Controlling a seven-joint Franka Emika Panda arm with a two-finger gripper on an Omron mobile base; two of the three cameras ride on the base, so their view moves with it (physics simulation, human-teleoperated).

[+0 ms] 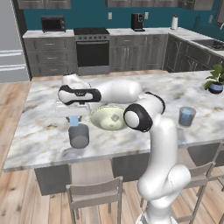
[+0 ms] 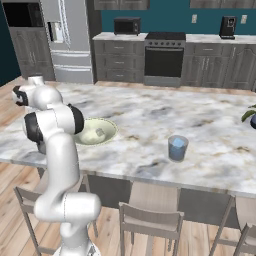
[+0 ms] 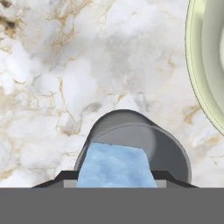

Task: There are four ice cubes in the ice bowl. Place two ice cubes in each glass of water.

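My gripper [image 1: 74, 117] hangs just above the near-left grey tumbler [image 1: 79, 136], shut on a pale-blue ice cube [image 1: 74, 121]. In the hand view the ice cube [image 3: 114, 165] sits between the fingertips of the gripper [image 3: 114, 178], directly over the open mouth of the tumbler [image 3: 162, 146]. The pale yellow-green ice bowl [image 1: 100, 120] stands just right of that tumbler, with one ice cube [image 1: 115, 117] lying in it. From the right base view the bowl [image 2: 90, 138] and its cube [image 2: 100, 132] show beside my arm. The second tumbler [image 1: 187, 116] [image 2: 177, 148] stands far right and looks blue inside.
The bowl's rim [image 3: 195, 65] curves along the right edge of the hand view, close to the tumbler. A blue plant pot [image 1: 215, 88] stands at the island's far right corner. Stools line the island's near edge below the marble counter [image 1: 43, 140].
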